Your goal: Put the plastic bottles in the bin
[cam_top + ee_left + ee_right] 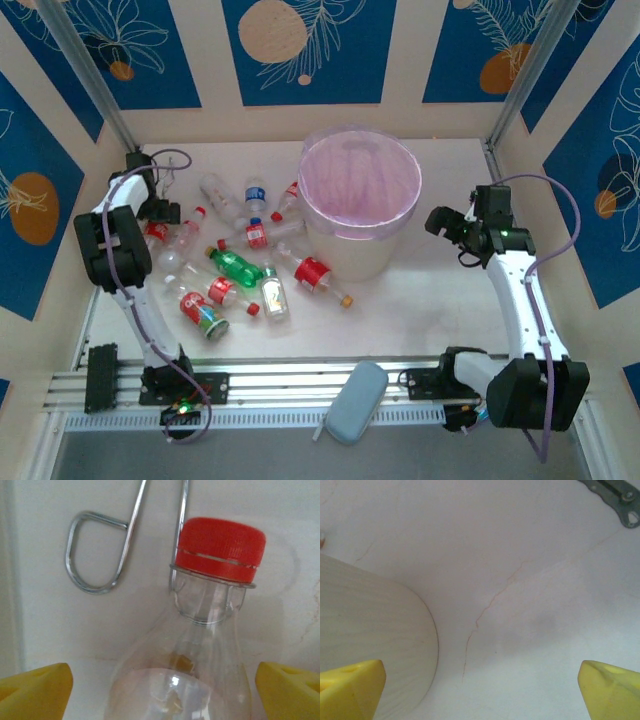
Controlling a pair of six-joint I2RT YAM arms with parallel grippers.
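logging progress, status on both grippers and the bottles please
Left gripper open, straddling a red-capped bottle. Right gripper open, beside the bin. Bottles on table, forceps by its cap.

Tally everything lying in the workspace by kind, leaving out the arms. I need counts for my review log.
Plastic bottles: 11 that I can tell apart, though the pile overlaps
Bin: 1
Forceps: 1
Pouch: 1
Total: 14
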